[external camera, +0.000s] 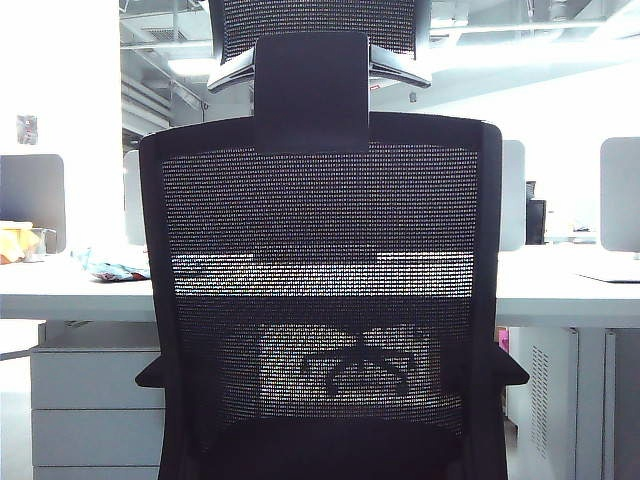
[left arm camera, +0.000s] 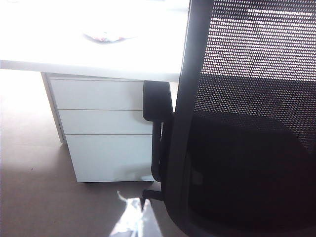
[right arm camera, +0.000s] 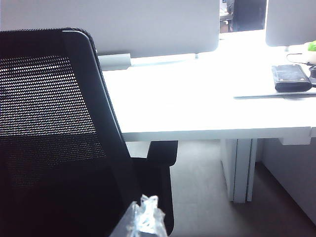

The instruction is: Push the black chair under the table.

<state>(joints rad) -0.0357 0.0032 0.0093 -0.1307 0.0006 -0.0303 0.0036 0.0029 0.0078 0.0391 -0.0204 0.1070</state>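
The black chair (external camera: 320, 290) fills my exterior view, its mesh back facing me, with the white counter (external camera: 560, 290) just behind it. My left tool (left arm camera: 133, 219) shows only as a bright, blurred tip near the chair's left armrest (left arm camera: 157, 101), beside a pale grey drawer unit (left arm camera: 106, 128). My right tool (right arm camera: 144, 217) appears likewise beside the right armrest (right arm camera: 162, 153). Both tools are closed and holding nothing.
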